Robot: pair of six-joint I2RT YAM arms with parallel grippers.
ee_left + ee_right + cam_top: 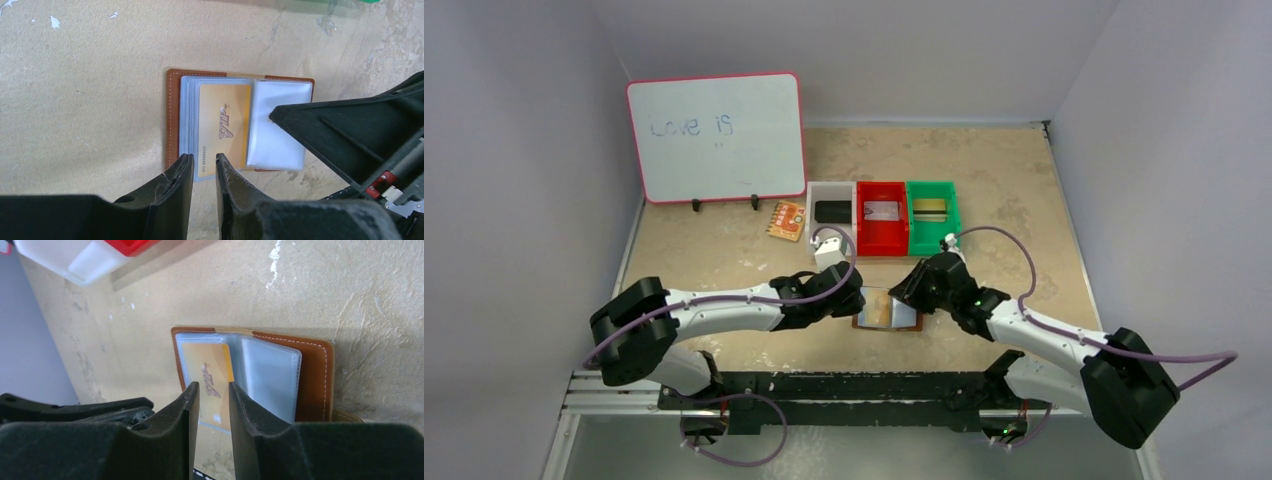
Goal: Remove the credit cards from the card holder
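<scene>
Two black pincers meet over the small brown leather bifold card holder (889, 312), which lies opened flat on the beige speckled table (1004, 180), just beyond the arms' bases. The left pincer (204, 167) comes in from the card holder's left side. Its jaws stand released with a narrow gap between them, and nothing is clamped there. Its fingertips (184, 165) hover at the near edge of the card holder's left half, flanking the corner of a flat yellow-gold plastic credit card (225, 122) printed "VIP". That credit card sits among the clear sleeves stacked on the left half, and its near end reaches past the leather edge.

The right pincer (214, 395) reaches in from the card holder's right side, likewise slightly parted and gripping nothing. In the left wrist view one of its fingers (320, 130) lies over the empty clear plastic sleeve (277, 100) on the right half. Whether it touches the sleeve cannot be told.

Beyond the card holder stand three small open plastic bins, touching in a row. The white bin (832, 189) has a dark flat thing inside, and the red bin (882, 240) and the green bin (932, 240) each hold a card.

Beyond and to the left of the card holder lies an orange-yellow spiral-bound notebook (787, 220). Farthest from the card holder, a pink-framed whiteboard (717, 135) stands with "Love is" handwritten on it.
</scene>
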